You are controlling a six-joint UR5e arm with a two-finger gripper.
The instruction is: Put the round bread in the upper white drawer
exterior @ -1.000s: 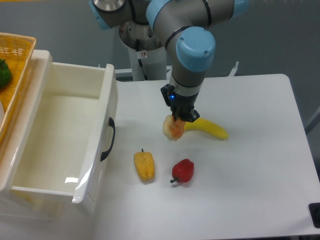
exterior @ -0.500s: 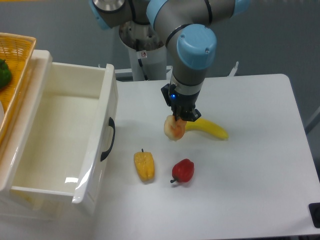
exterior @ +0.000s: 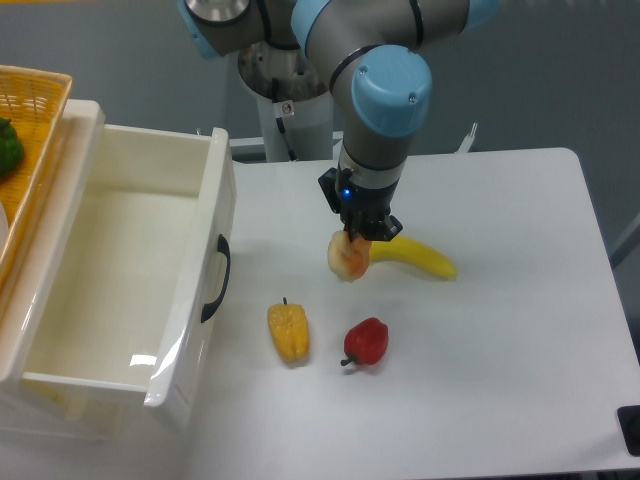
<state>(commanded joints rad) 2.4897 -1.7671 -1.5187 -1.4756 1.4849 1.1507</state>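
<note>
The round bread (exterior: 347, 259), a small pale tan bun, hangs well above the table near its middle, gripped from above by my gripper (exterior: 361, 236), which is shut on its top edge. The upper white drawer (exterior: 120, 270) stands pulled open at the left, its inside bare and its curved black handle (exterior: 216, 278) facing the table. The bread is well to the right of the drawer's front wall.
A banana (exterior: 415, 257) lies right beside the bread, to its right. A yellow pepper (exterior: 288, 332) and a red pepper (exterior: 366, 342) lie nearer the front edge. A woven yellow basket (exterior: 25, 150) holding something green sits at the far left, above the drawer.
The gripper with the bread has shifted only very slightly to the left and up; everything else is still.
</note>
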